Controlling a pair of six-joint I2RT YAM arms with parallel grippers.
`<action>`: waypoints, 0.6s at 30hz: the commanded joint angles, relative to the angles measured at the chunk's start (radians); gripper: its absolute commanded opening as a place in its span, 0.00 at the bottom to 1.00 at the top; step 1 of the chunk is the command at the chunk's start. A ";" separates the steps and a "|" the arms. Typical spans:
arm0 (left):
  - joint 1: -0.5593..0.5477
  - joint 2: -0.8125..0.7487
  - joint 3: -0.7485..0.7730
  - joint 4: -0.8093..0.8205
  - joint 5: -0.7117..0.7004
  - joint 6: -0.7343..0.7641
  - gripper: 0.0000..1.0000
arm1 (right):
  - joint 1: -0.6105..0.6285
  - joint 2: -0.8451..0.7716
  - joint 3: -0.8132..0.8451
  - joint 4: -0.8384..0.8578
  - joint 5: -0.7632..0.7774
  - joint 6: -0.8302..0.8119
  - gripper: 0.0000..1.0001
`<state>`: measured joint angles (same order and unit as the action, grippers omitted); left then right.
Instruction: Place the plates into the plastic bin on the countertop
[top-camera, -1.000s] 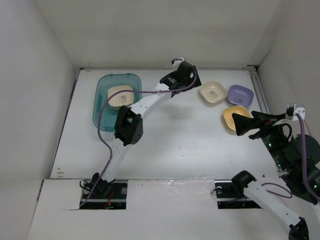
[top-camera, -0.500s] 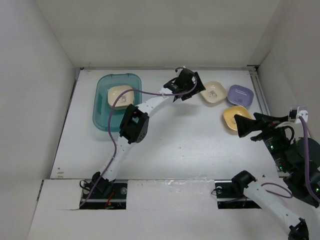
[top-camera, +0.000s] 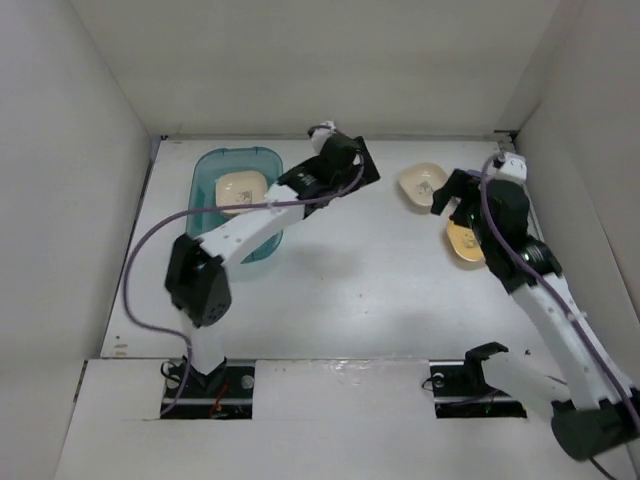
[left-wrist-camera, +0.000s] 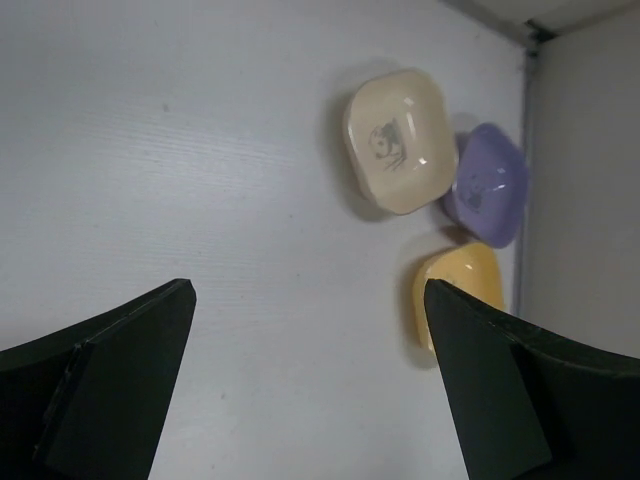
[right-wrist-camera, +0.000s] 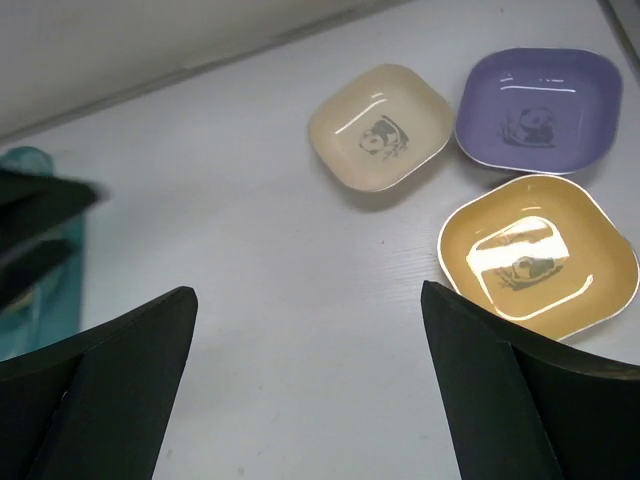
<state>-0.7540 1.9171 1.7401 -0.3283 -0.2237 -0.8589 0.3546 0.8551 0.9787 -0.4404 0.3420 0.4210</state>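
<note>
One cream rounded-square plate (top-camera: 240, 190) lies inside the translucent teal plastic bin (top-camera: 200, 215), upper left; three to move on the white counter (top-camera: 380, 280), upper right: cream dish (right-wrist-camera: 380, 127), lavender dish (right-wrist-camera: 538, 110), yellow dish (right-wrist-camera: 538, 257) — left gripper (left-wrist-camera: 308, 295) and right gripper (right-wrist-camera: 307, 295) both wide, empty

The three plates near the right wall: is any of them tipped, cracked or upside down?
Nothing stands out. The cream plate, the purple plate and the yellow plate all lie flat and right side up, close together, with no visible crack.
</note>
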 joint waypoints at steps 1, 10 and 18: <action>0.013 -0.284 -0.098 -0.044 -0.143 0.073 1.00 | -0.097 0.276 0.121 0.120 -0.211 -0.065 1.00; 0.088 -0.647 -0.464 -0.057 -0.071 0.168 1.00 | -0.126 0.880 0.567 -0.005 -0.294 -0.372 1.00; 0.107 -0.711 -0.493 -0.089 -0.075 0.218 1.00 | -0.114 1.197 0.762 -0.077 -0.270 -0.404 0.97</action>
<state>-0.6544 1.2545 1.2510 -0.4183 -0.3000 -0.6815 0.2363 2.0037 1.6924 -0.4656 0.0700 0.0635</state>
